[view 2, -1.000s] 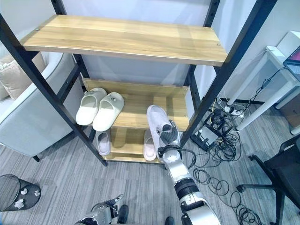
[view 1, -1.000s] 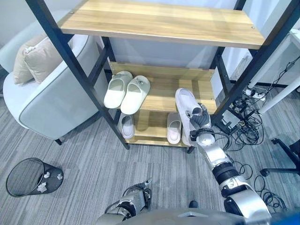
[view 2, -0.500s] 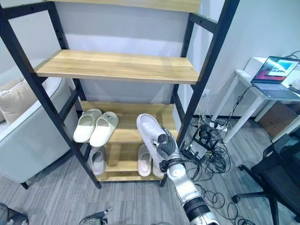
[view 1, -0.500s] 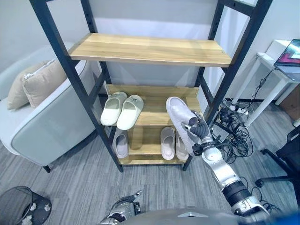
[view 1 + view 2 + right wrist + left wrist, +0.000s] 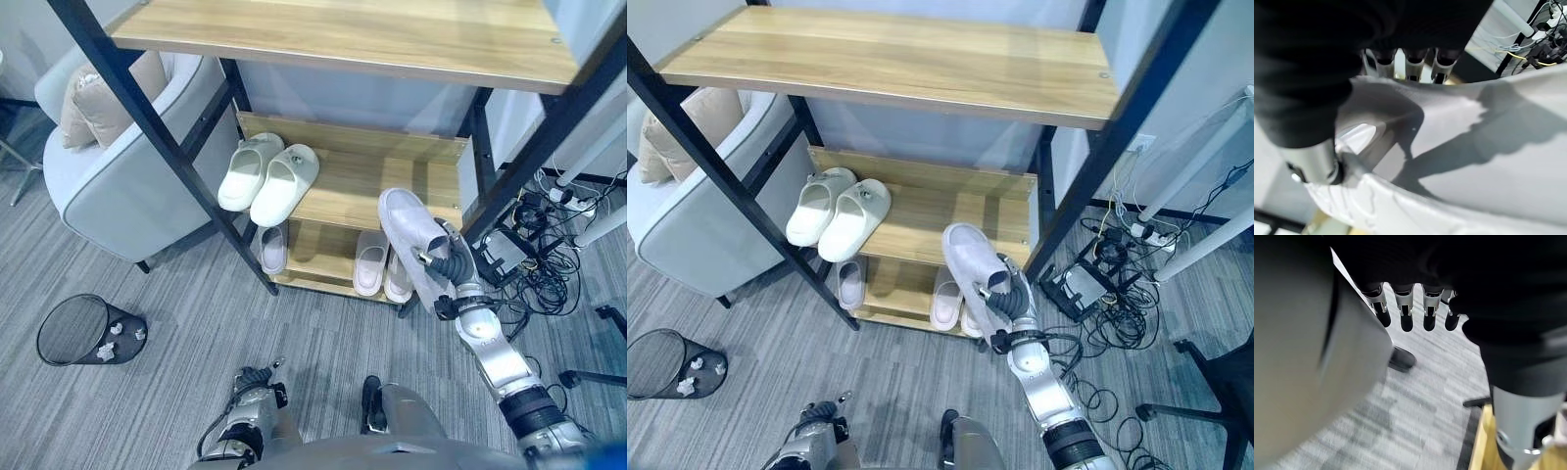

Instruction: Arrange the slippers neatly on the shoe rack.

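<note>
My right hand [image 5: 453, 276] is shut on a light grey slipper [image 5: 408, 229], thumb inside its opening [image 5: 1327, 161]. The slipper is held tilted, toe up, in front of the right end of the rack's middle shelf [image 5: 362, 186]. A cream pair [image 5: 266, 178] lies on the left of that shelf. On the bottom shelf lie one grey slipper [image 5: 272, 249] at the left and two pale ones [image 5: 372, 262] at the right, partly behind the held slipper. My left hand [image 5: 257, 384] hangs low near the floor, fingers [image 5: 1406, 316] relaxed and holding nothing.
Black rack posts [image 5: 167, 147] slant in front of the shelves. A grey armchair with cushions [image 5: 118, 166] stands to the left, a mesh waste basket [image 5: 83, 331] on the carpet. Cables and a power strip [image 5: 534, 257] lie right of the rack.
The camera has swung up and back down, shifting the whole picture. The grey slipper stays in my right hand before the rack's right side, now slightly higher against the middle shelf.
</note>
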Robot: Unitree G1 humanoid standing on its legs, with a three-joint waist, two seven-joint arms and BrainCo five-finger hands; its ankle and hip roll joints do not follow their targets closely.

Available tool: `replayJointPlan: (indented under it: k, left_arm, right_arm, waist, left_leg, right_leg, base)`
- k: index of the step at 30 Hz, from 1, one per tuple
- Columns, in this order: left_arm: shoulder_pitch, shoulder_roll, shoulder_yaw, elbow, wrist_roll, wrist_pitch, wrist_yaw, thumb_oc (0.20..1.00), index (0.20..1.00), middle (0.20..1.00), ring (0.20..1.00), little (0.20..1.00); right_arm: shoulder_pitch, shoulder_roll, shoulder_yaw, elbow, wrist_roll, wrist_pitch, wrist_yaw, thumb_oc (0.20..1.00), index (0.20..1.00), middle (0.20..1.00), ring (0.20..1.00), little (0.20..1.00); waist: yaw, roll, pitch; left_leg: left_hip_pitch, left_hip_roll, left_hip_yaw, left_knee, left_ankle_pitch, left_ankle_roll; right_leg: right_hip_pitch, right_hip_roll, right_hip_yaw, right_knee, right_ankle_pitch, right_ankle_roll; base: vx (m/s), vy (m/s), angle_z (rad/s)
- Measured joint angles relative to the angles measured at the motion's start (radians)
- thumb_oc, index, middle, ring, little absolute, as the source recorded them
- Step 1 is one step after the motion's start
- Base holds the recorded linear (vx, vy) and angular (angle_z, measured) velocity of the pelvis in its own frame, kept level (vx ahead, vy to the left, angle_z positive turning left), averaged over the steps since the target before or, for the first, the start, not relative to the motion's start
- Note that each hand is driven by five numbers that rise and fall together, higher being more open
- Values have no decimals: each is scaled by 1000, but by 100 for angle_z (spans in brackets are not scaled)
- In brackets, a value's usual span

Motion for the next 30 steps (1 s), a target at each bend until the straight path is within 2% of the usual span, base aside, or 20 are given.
replayJointPlan:
  k: [1,2,3,4,7,8,9,11,12,13,14,16,17,18,19,20,21,23,27,30]
  left_arm:
    - [12,-2,-6,0,15,2,1,1000,1000,1000,1000,1000]
    - [3,9,-43,36,49,1,4,1000,1000,1000,1000,1000]
    - [3,0,-41,29,63,-1,7,1000,1000,1000,1000,1000]
    - [-6,17,-41,35,73,3,14,1000,1000,1000,1000,1000]
    - [-16,74,-39,13,77,-1,22,1000,1000,1000,1000,1000]
    - [-9,85,-35,13,77,1,26,1000,1000,1000,1000,1000]
    - [-6,91,-27,0,76,-3,36,1000,1000,1000,1000,1000]
    - [-63,95,4,-109,76,-1,42,1000,1000,1000,1000,1000]
    - [-109,122,12,-152,78,-9,41,1000,1000,1000,1000,1000]
    - [-145,113,12,-198,81,-27,40,1000,1000,1000,1000,1000]
    - [-143,100,60,-227,81,-62,24,1000,1000,1000,1000,1000]
    - [22,173,-13,-324,115,-170,-21,1000,1000,1000,1000,1000]
    - [200,149,-25,-585,118,-131,1,1000,1000,1000,1000,1000]
    - [375,139,-71,-682,155,-200,-2,1000,1000,1000,1000,1000]
    - [431,137,-116,-587,180,-204,6,1000,1000,1000,1000,1000]
    - [436,92,-103,-512,172,-143,41,1000,1000,1000,1000,1000]
    - [472,51,-80,-563,184,-160,94,1000,1000,1000,1000,1000]
    - [464,25,-75,-661,164,-229,127,1000,1000,1000,1000,1000]
    - [276,9,-127,-627,104,-264,175,1000,1000,1000,1000,1000]
    - [187,-29,-109,-638,42,-286,229,1000,1000,1000,1000,1000]
  right_arm:
    - [3,16,-4,-2,0,-1,-12,200,200,200,200,200]
    - [30,65,-35,-41,3,-7,-29,200,200,200,200,200]
    - [41,74,-31,-56,4,-8,-33,200,200,200,200,200]
    - [43,73,-9,-60,4,-10,-39,200,200,200,200,200]
    - [33,112,21,-74,3,-18,-39,200,200,200,200,200]
    - [14,125,23,-74,2,-20,-40,200,200,200,200,200]
    - [-18,134,38,-73,2,-30,-51,200,200,200,200,200]
    - [-75,119,49,-74,-1,-38,-61,200,200,200,200,200]
    - [-125,108,57,-82,-4,-38,-66,200,200,200,200,200]
    - [-133,83,43,-122,-17,-40,-73,200,200,200,200,200]
    - [-136,54,32,-163,-39,-61,-85,200,200,200,200,200]
    - [-123,-25,-25,-218,-82,-75,-114,200,200,200,200,200]
    - [-39,-22,-119,-356,-81,-52,-123,200,200,200,200,200]
    - [7,-30,-150,-390,-85,-71,-149,200,200,200,200,200]
    - [11,-44,-137,-345,-87,-62,-149,200,200,200,200,200]
    - [18,-66,-121,-342,-86,-44,-152,200,200,200,200,200]
    - [42,-98,-116,-393,-97,-48,-174,200,200,200,200,200]
    - [23,-180,-140,-438,-117,-48,-201,200,200,200,200,200]
    - [-52,-144,-87,-401,-118,-9,-199,200,200,200,200,200]
    - [-116,-167,-63,-394,-119,16,-198,200,200,200,200,200]
  waist:
    - [11,15,-6]
    - [-6,7,-12]
    - [-9,2,-13]
    - [-3,-11,-15]
    - [16,-35,-26]
    - [24,-33,-23]
    - [41,-41,-24]
    - [26,-50,2]
    - [15,-75,26]
    - [7,-87,26]
    - [24,-78,35]
    - [19,-63,44]
    - [47,-35,66]
    - [78,-26,87]
    - [67,-24,80]
    - [66,-16,67]
    - [72,-20,30]
    - [54,-11,-17]
    - [54,-66,-119]
    - [49,-71,-162]
  left_leg:
    - [44,-52,44,30,-2,-3]
    - [24,-178,16,151,-72,11]
    - [25,-201,39,165,-76,-8]
    - [16,-262,64,229,-103,33]
    - [-16,-334,142,349,-180,112]
    - [-29,-330,165,391,-209,139]
    - [-57,-309,233,414,-216,149]
    - [-131,-322,244,433,-199,176]
    - [-174,-318,256,426,-151,164]
    - [-232,-343,274,435,-130,145]
    - [-290,-372,279,479,-148,180]
    - [-421,-370,271,574,-180,180]
    - [-499,-353,269,597,-174,174]
    - [-521,-349,270,591,-168,158]
    - [-518,-348,263,639,-203,140]
    - [-529,-342,238,774,-255,155]
    - [-555,-332,227,885,-311,142]
    - [-621,-324,211,910,-434,140]
    - [-795,-307,208,1057,-458,127]
    - [-927,-296,199,1196,-502,130]
  right_leg:
    - [29,-5,21,-10,5,15]
    - [32,-74,57,-11,4,37]
    - [43,-96,85,-24,16,49]
    - [62,-138,116,-59,40,71]
    - [74,-192,153,-114,91,70]
    - [44,-198,157,-90,128,96]
    - [-36,-227,116,-10,135,76]
    - [-187,-172,34,185,57,59]
    - [-255,-110,13,265,28,23]
    - [-304,-111,-5,264,30,-16]
    - [-352,-132,20,294,17,-20]
    - [-413,-142,83,374,-51,18]
    - [-433,-140,67,387,-113,38]
    - [-464,-146,70,391,-107,26]
    - [-464,-152,73,391,-105,8]
    - [-477,-151,74,414,-109,5]
    - [-545,-151,77,468,-124,21]
    - [-692,-171,78,601,-163,19]
    - [-871,-178,90,749,-187,-5]
    - [-999,-185,94,879,-231,-19]
  base:
    - [110,574,-35]
    - [124,579,-37]
    - [47,285,-14]
    - [59,170,-32]
    - [-64,272,-46]
    - [-238,148,-113]
    - [-279,101,-124]
    - [-333,99,-57]
    - [-255,19,31]
    - [-192,-68,32]
    - [-230,-56,15]
    - [-139,-49,17]
    - [-38,-56,40]
    - [-46,-74,25]
    - [-76,-75,-6]
    - [-61,-58,-4]
    - [27,-60,1]
    - [62,-47,36]
    - [10,-79,10]
    - [57,-69,6]
